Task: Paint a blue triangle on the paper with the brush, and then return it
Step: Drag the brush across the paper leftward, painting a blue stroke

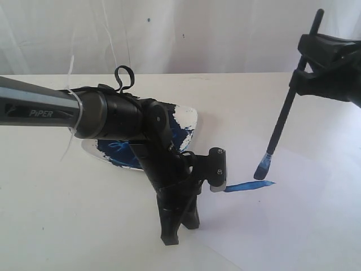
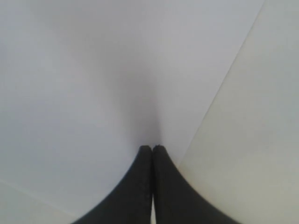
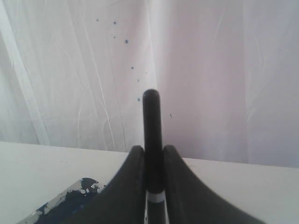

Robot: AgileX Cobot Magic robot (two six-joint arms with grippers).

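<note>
The brush (image 1: 282, 121) hangs tilted, its blue-stained tip (image 1: 262, 168) just above the paper (image 1: 293, 214). My right gripper (image 1: 307, 65) is shut on the black handle (image 3: 152, 126) near its upper end. One short blue stroke (image 1: 248, 186) lies on the paper under the tip; no full blue triangle shows. My left gripper (image 1: 179, 231) is shut with nothing in it, its fingertips (image 2: 145, 154) pressed down on the paper (image 2: 93, 93) near its edge.
A paint-smeared dish (image 1: 180, 127) with dark blue paint sits behind the left arm (image 1: 101, 116), partly hidden by it; its corner (image 3: 70, 200) shows in the right wrist view. A white curtain (image 3: 210, 70) closes the back.
</note>
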